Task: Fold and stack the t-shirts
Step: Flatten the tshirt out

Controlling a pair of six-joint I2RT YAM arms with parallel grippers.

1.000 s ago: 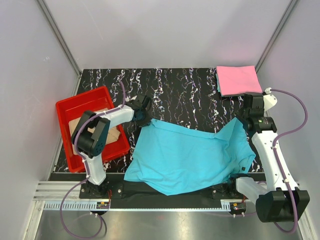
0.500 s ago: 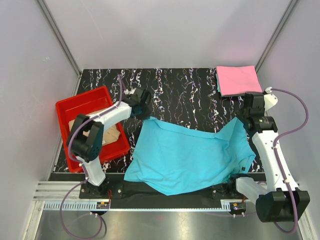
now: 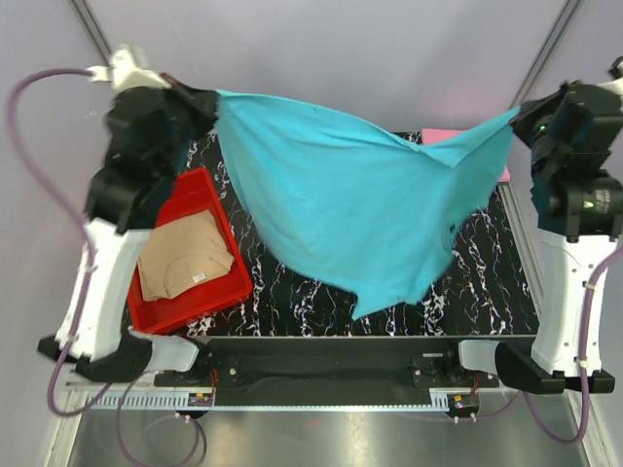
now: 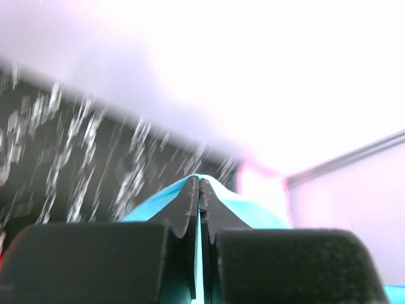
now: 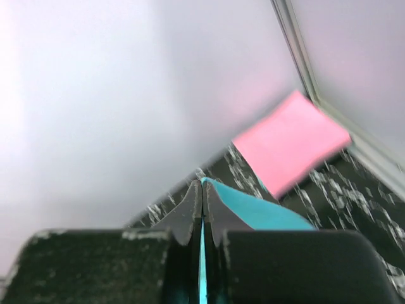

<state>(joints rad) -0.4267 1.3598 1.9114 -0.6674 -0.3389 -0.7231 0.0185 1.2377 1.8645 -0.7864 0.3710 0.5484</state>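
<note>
Marbled table (image 3: 292, 292) | left pincer (image 4: 200, 182), right pincer (image 5: 202, 185) clamped on turquoise t-shirt (image 3: 360, 204) | pink t-shirt (image 5: 291, 142) mostly hidden from above

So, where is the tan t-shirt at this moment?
In the top view, the tan t-shirt lies inside the red tray on the left side, beside the hanging turquoise t-shirt.

Red plastic tray (image 3: 202, 193) is set at left side of black marbled tabletop (image 3: 302, 297), angled to its edges. Slotted metal rail (image 3: 321, 401) is seen along near edge.
</note>
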